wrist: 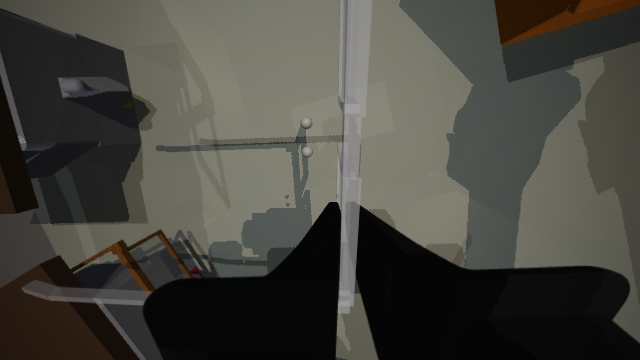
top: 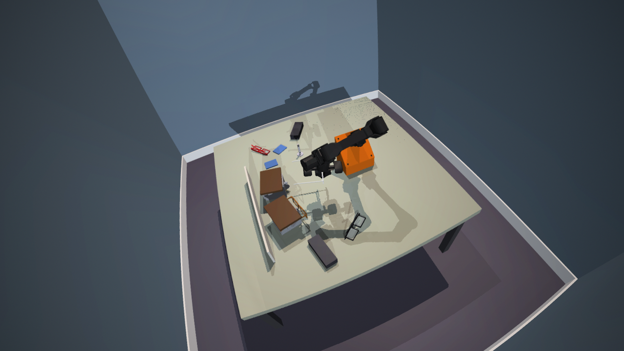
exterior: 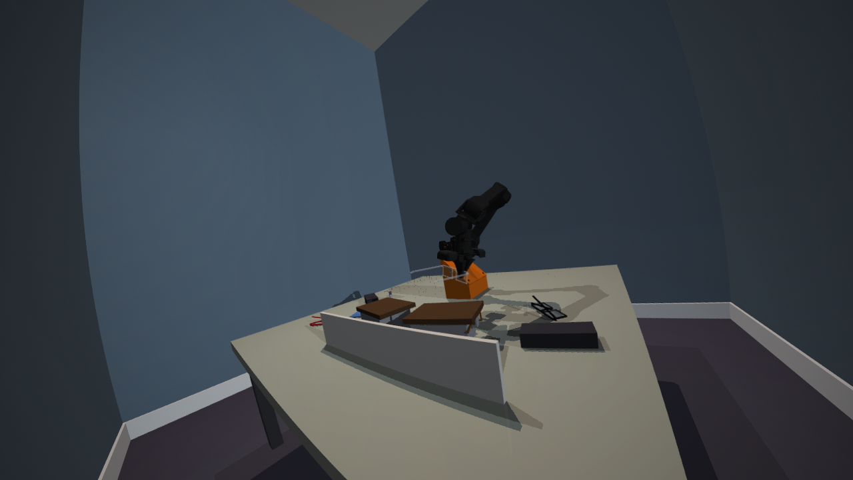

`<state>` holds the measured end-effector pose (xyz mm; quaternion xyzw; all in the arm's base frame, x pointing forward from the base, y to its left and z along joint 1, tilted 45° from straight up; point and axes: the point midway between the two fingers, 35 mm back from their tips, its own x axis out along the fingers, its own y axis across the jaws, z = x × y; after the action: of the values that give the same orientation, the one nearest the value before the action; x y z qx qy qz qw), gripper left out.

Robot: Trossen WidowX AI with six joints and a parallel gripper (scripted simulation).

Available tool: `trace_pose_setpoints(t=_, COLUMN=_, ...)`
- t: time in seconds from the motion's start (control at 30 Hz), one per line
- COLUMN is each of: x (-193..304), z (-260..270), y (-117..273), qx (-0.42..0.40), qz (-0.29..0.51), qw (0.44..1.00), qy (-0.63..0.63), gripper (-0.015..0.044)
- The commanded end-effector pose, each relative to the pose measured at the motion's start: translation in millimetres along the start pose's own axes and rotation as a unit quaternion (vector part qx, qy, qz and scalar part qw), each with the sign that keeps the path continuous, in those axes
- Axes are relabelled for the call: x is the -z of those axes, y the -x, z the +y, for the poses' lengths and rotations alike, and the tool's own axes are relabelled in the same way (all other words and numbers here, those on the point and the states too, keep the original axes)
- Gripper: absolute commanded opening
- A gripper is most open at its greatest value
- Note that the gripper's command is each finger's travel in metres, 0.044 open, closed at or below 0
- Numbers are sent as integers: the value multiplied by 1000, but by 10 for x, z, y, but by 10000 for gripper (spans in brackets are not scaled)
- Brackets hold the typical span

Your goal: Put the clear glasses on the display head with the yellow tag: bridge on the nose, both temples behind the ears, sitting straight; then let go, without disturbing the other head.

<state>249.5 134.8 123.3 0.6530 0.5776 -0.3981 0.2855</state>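
Note:
My gripper (top: 322,174) (exterior: 462,273) (wrist: 341,210) points down in front of the orange base, shut on the clear glasses (top: 308,182) (exterior: 426,269) (wrist: 356,60) by one lens's rim, to one side of the bridge. The glasses hang above the table with their temples reaching toward the heads; two round nose pads show in the wrist view. The yellow-tag head (top: 271,180) (exterior: 386,307) (wrist: 100,57) has a flat brown top and a bare nose; its yellow tag (wrist: 128,105) is partly in shadow. The other head (top: 282,213) (exterior: 444,312) (wrist: 195,271) wears orange glasses (top: 298,207) (wrist: 132,265) and has a red tag.
A white panel (top: 260,218) (exterior: 417,364) stands behind both heads. Black glasses (top: 356,227) and a dark box (top: 322,250) (exterior: 558,335) lie on the other head's side. Red glasses (top: 260,150), blue cards (top: 279,149) (top: 270,163), a small stand (top: 299,151) and another dark box (top: 296,129) lie beyond the yellow-tag head.

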Motion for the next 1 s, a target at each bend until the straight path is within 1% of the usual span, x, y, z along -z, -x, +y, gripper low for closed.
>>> trace_pose_setpoints(t=0.0, x=-139, z=75, y=-79, qx=21, qz=23, qw=999, qy=8, gripper=0)
trace_pose_setpoints(t=0.33, x=-469, z=248, y=-221, qx=50, qz=101, qw=993, qy=27, gripper=0)
trace_pose_setpoints(t=0.5, x=-461, z=248, y=-245, qx=42, qz=106, qw=993, qy=26, gripper=0)
trace_pose_setpoints(t=0.77, x=-447, z=237, y=-334, qx=4, qz=113, qw=993, qy=21, gripper=0)
trace_pose_setpoints(t=0.97, x=-416, z=217, y=-422, qx=16, qz=102, qw=994, qy=23, gripper=0)
